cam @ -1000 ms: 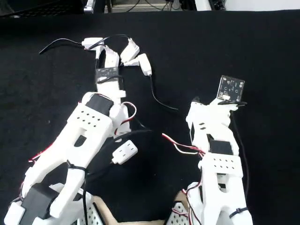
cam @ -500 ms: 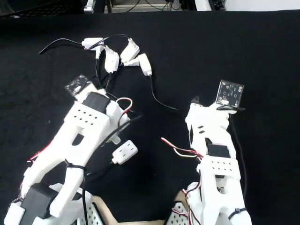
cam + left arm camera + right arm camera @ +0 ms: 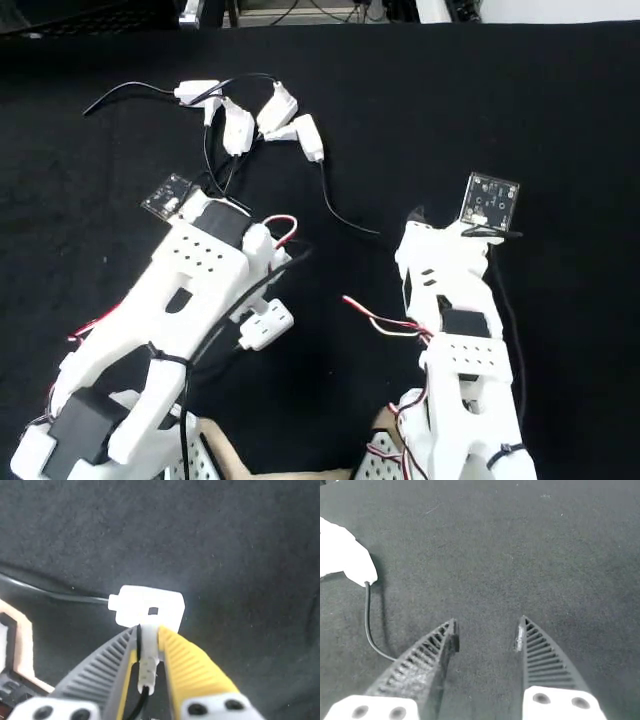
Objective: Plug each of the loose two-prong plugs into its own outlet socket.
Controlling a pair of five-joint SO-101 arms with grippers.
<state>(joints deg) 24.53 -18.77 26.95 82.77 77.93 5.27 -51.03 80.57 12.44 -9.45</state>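
Note:
My left gripper (image 3: 147,630) is shut on a small white plug (image 3: 146,667) with a black cord. The plug's tip meets the white outlet block (image 3: 147,611), which shows one dark slot. From above, that outlet block (image 3: 266,325) lies beside the left arm's wrist. Several loose white plugs (image 3: 237,130) with black cords lie bunched at the far left. My right gripper (image 3: 486,635) is open over bare black cloth, with one white plug (image 3: 342,555) and its cord off to one side. The right arm (image 3: 445,265) stands right of centre.
Black cloth (image 3: 560,120) covers the table. A black cord (image 3: 345,215) trails from the plug bunch toward the middle. Red and white arm wires (image 3: 380,320) hang between the arms. Pale base boards (image 3: 225,450) sit at the near edge.
The left arm has drawn back from the plug bunch and turned toward the outlet block near the table's front. The right arm has hardly moved.

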